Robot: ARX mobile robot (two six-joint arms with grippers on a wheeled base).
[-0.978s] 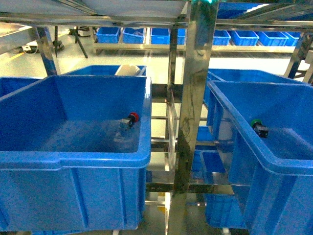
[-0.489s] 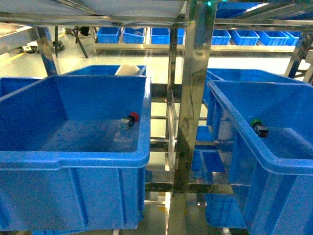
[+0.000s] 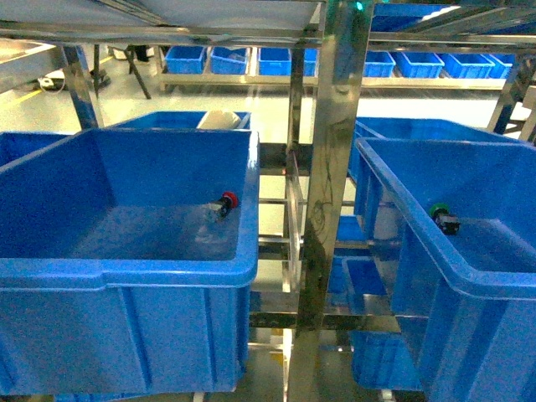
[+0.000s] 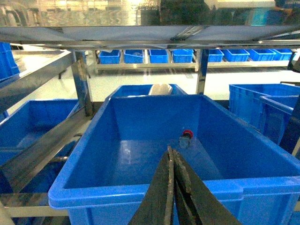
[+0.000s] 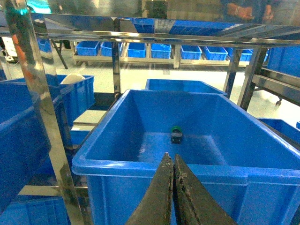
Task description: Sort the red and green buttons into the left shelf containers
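Note:
The red button [image 3: 227,201] lies on the floor of the left blue tub [image 3: 126,272], close to its right wall; in the left wrist view the red button [image 4: 187,135] sits at the far right of that tub [image 4: 140,190]. The green button [image 3: 442,217] rests inside the right blue tub [image 3: 469,276], and the right wrist view has the green button [image 5: 176,132] at the far middle of this tub [image 5: 154,171]. My left gripper [image 4: 171,151] is shut and empty, hovering at the tub's near rim. My right gripper [image 5: 169,157] is shut and empty as well. Neither gripper shows in the head view.
A shiny steel shelf post [image 3: 331,201] stands between the two tubs. More blue tubs [image 3: 180,120] sit behind, one with a white object [image 3: 219,120]. A row of small blue bins [image 3: 276,60] lines a distant rack. A steel shelf [image 4: 140,33] runs overhead.

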